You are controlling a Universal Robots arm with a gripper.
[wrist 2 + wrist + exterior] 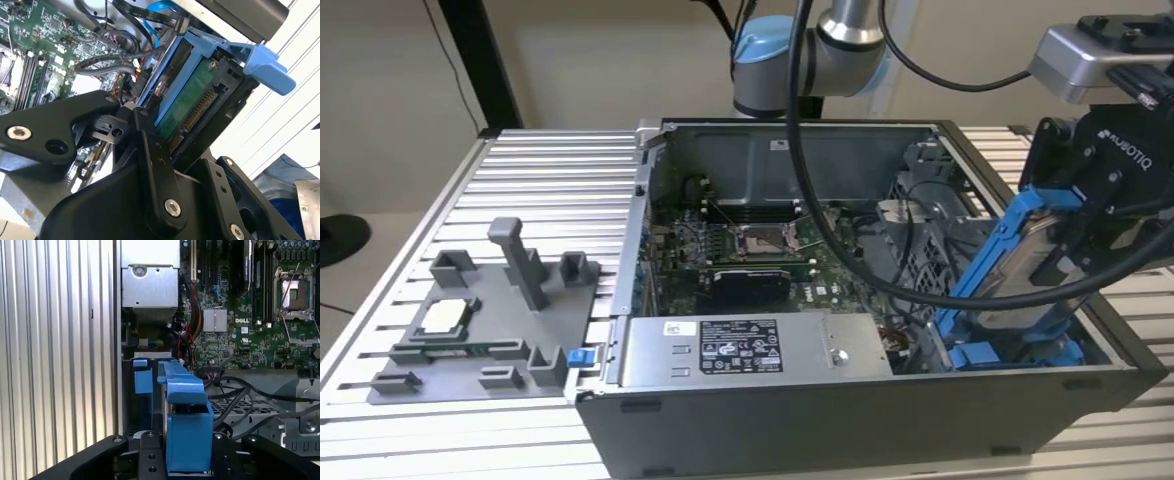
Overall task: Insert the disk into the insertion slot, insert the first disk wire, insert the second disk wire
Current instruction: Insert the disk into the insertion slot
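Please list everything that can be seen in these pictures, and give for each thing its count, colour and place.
table: one, silver, slatted, under the case.
case: one, black and grey, open, on the table.
motherboard: one, green, inside the case.
power box: one, grey with a label, inside the case at its near wall.
slot: one, grey with blue rails, case corner at the exterior view's right.
disk: one, silver in a blue carrier, tilted over the slot.
fixture plate: one, grey, on the table at the exterior view's left.
cables: several, black, hanging from the arm and lying inside the case.
arm: one, blue and silver, behind the case.
gripper: one, black, jaws shut on the disk.
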